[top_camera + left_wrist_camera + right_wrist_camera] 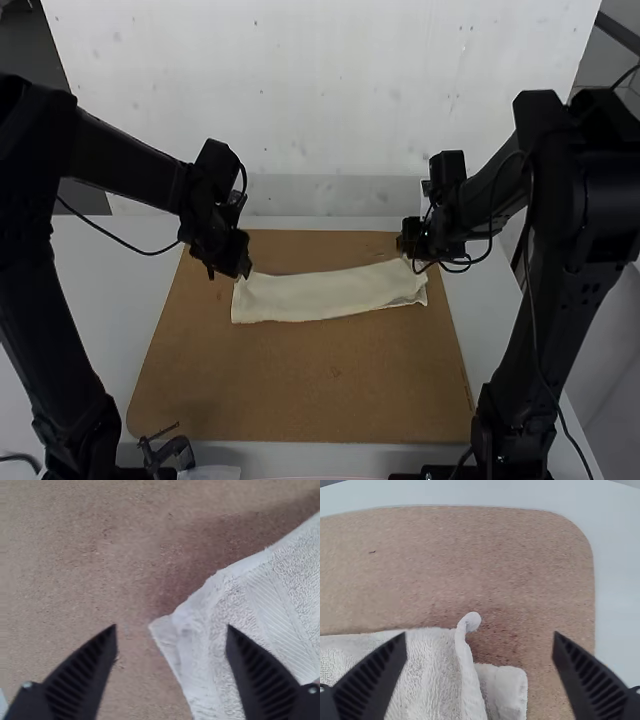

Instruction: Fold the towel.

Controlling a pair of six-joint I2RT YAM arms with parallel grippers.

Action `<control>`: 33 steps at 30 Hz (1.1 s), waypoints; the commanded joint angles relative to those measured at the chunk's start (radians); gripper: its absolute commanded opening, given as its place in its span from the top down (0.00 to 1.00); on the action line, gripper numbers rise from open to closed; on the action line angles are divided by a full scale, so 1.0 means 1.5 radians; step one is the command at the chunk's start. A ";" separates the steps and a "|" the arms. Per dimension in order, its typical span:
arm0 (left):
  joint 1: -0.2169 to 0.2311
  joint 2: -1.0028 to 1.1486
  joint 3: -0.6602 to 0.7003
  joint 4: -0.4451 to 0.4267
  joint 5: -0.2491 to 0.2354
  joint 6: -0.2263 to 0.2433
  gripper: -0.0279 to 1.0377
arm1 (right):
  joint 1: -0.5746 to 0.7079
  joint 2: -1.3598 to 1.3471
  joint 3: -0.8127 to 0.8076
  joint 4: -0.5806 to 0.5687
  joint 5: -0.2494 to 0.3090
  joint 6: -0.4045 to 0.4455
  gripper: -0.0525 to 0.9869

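We posed our black left end effector (172,639) and right end effector (480,639) open by the narrow white terry towel (325,294), presumably to grip both ends.

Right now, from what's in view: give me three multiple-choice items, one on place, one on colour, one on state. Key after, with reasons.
1. Where is the towel?
A) in midair
B) on the brown board
C) on the floor

2. What colour is the towel?
A) off-white
B) dark blue
C) red

3. How are the left tool and right tool?
A) both shut
B) left shut, right open
C) both open

Key:
1 B: the high view shows it lying as a long strip across the board.
2 A: pale cloth in all three views.
3 C: each wrist view shows its two fingers well apart.
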 commanded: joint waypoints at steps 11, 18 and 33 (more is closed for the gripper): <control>0.111 -0.150 0.027 0.021 0.024 -0.002 0.03 | -0.032 -0.062 0.018 -0.126 -0.051 0.049 0.04; 0.109 -0.194 -0.011 0.076 0.022 -0.002 0.04 | -0.028 0.018 0.032 -0.143 -0.050 0.074 0.04; 0.116 -0.192 -0.034 0.101 0.029 -0.003 0.04 | 0.028 0.133 0.065 -0.144 0.000 0.119 0.88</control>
